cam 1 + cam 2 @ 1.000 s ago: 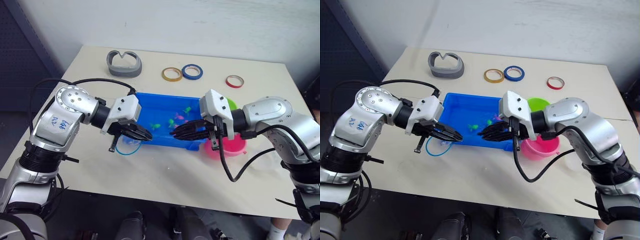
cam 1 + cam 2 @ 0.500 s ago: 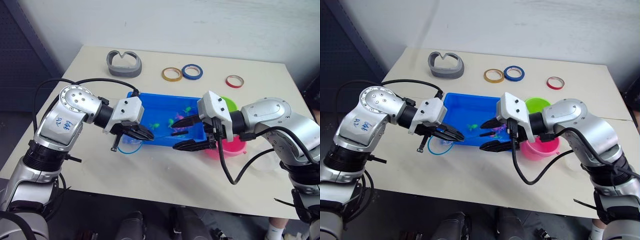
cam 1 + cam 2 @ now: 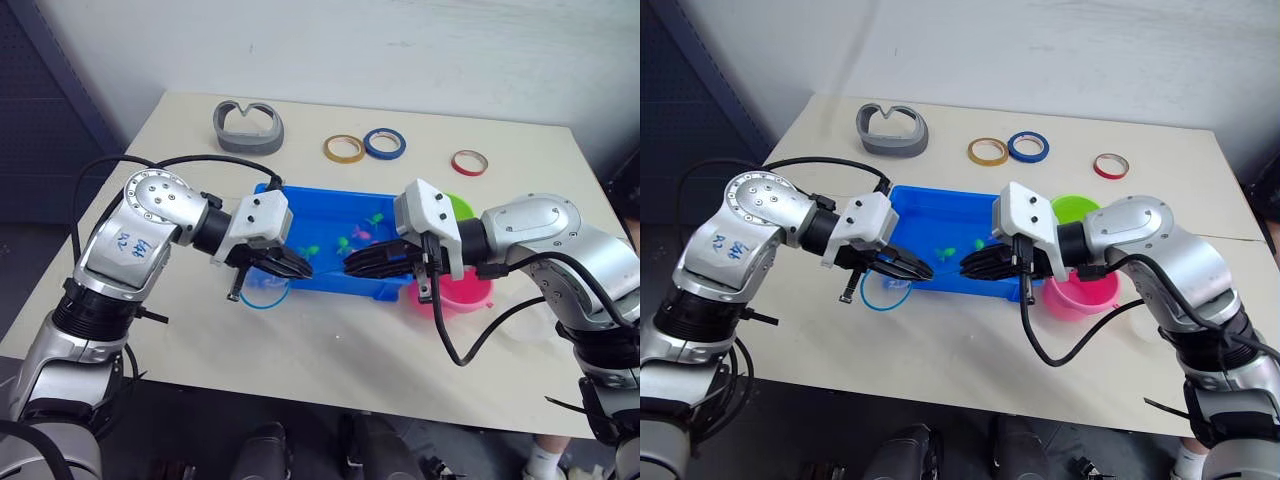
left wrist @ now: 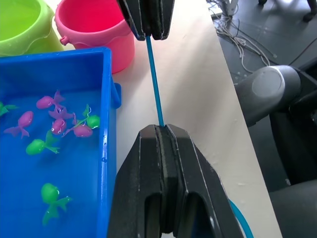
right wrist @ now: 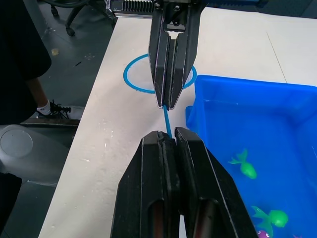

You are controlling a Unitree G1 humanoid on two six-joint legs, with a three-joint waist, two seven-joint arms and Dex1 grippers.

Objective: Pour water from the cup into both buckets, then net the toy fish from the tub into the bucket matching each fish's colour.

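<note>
The net [image 5: 159, 79] had a thin blue stick and blue hoop held above the bench [image 3: 330, 340] beside the tub [image 3: 330, 215]; left hand [image 3: 290, 266] and right hand [image 3: 365, 263] both pinched its stick.

Left claw [image 3: 297, 268] and right claw [image 3: 357, 264] point tip to tip, both clamped closed, forearms angled inward.

A pale table [image 3: 300, 340] is carrying a blue tub [image 3: 310, 215], green [image 3: 461, 208] and pink [image 3: 468, 293] buckets beside it, a clear cup [image 3: 530, 325], three tape rings [image 3: 384, 143] and a grey curved piece [image 3: 248, 127] lying at the far side.
</note>
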